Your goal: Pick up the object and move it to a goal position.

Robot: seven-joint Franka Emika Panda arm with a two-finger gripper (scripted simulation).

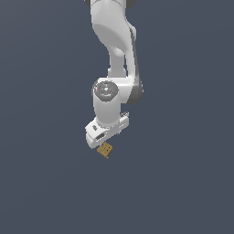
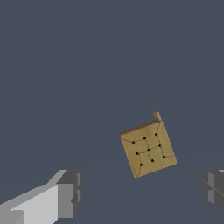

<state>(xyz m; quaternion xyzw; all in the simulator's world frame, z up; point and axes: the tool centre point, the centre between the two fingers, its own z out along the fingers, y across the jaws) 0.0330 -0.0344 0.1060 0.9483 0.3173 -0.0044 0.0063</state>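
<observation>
The arm is working through the approach step of the pick: the gripper (image 1: 108,139) is hanging low over the block (image 1: 105,149), and nothing is being held. No goal marker is showing in either view, so where the block must end up cannot be told from here.

The fingers (image 2: 65,194) are standing spread wide, one pad at each side of the wrist view with open bench (image 2: 87,65) between them. The block (image 2: 148,148) is lying flat on the bench, its scored, dotted top face turned up, and it is much smaller than the gap. It is sitting apart from both pads, touching neither. In the wrist view it is appearing nearer the second finger (image 2: 213,186) than the first, and set forward of the line joining the two pads, not squarely between them. Its edges are also turned at a slant to that line.

In the exterior view the block is peeking out just below the hand, toward the exterior view's right of its lower edge, which fits with the hand being nearly, but not fully, over it.

The next move is probably calling for a small sideways correction to bring the block onto the line between the pads, perhaps a slight wrist turn so the pads meet flat sides, then a descent and a close. With so thin a block, the pads would need to go down almost to the bench to catch it.
</observation>
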